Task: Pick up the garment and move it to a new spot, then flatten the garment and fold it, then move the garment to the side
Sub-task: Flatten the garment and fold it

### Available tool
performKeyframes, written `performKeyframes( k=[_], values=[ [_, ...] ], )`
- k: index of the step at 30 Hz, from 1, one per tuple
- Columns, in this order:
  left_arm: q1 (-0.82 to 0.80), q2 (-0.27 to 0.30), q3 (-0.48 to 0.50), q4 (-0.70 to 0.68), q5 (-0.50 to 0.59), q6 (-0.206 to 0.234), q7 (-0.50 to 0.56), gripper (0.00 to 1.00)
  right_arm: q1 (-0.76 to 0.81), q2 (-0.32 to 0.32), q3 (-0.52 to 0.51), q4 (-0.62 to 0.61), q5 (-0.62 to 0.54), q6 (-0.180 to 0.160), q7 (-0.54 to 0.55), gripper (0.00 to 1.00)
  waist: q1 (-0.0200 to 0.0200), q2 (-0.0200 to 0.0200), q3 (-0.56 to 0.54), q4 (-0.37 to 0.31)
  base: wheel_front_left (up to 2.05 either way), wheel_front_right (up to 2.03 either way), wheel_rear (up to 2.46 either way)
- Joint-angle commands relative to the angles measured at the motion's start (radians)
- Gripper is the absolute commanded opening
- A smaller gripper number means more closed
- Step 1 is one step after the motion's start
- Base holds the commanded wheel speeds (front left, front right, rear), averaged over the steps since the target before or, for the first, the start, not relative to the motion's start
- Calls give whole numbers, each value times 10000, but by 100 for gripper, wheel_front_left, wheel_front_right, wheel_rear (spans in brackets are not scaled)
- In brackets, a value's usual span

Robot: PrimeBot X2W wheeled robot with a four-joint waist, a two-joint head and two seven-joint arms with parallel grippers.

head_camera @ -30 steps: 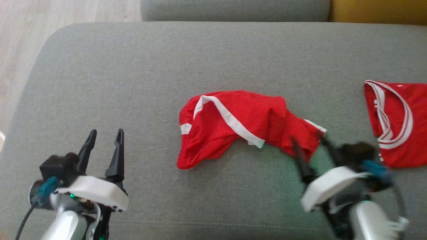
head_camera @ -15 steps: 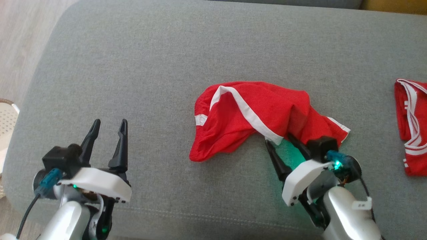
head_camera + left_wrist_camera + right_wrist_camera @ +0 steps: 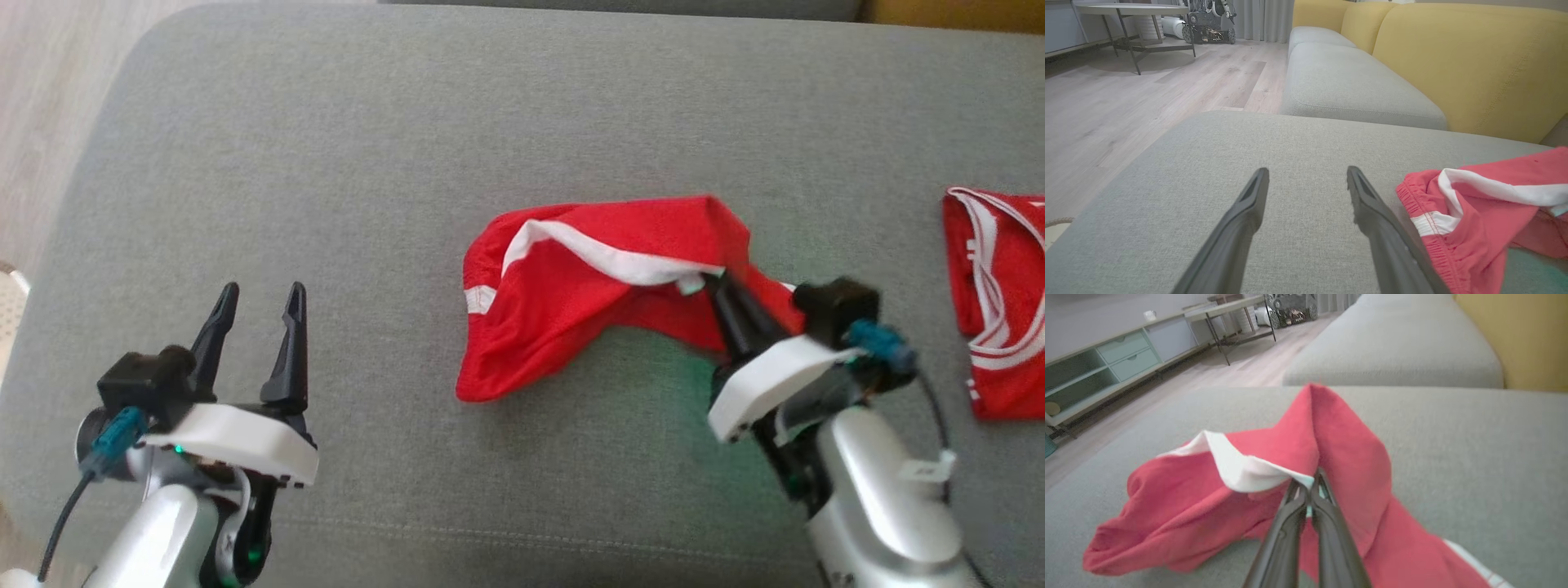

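Fabric of the red garment (image 3: 571,322), at centre right of the head view on the grey cushion (image 3: 367,163), is clamped at its white trim by the right gripper (image 3: 715,283). The left gripper (image 3: 261,291) is held spread at lower left, well apart from it.

This looks like a living room in a home. A long grey sofa (image 3: 1355,85) with plump yellow back cushions (image 3: 1466,65) stands on a pale wood floor (image 3: 1147,94). Farther off there is a round table (image 3: 1133,9) on thin metal legs, and a low sideboard (image 3: 1126,355) with drawers along the wall.
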Motion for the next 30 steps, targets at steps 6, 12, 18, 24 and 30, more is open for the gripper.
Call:
performKeyframes(
  k=[6, 12, 18, 24, 30],
  values=[
    [-370, 273, 447, -412, -47, 103, -141, 100, -35, -536, -731, -2375, -549, -9, 1362, 0, 0, 0, -19, -243, 0, 0, 0],
    [-453, 237, 375, -436, -55, 83, -153, 100, -149, -1598, -1083, -3351, -1175, -9, 2528, 0, 0, 0, 82, -213, 0, 0, 0],
    [-507, 177, 319, -395, -80, 45, -194, 100, 56, -2223, -829, -2984, -1680, -9, 2847, 0, 0, 0, 193, -105, 0, 0, 0],
    [-581, 150, 277, -291, -119, -23, -236, 100, 594, -1741, -834, -1848, -1748, -9, 2517, 100, 0, 0, 276, -21, 0, 0, 0],
    [-525, 225, 241, -207, -153, -29, -165, 100, 1066, -952, -1059, -1775, -1666, -9, 1890, 100, 0, 0, 159, -165, 0, 0, 0]
  ],
)
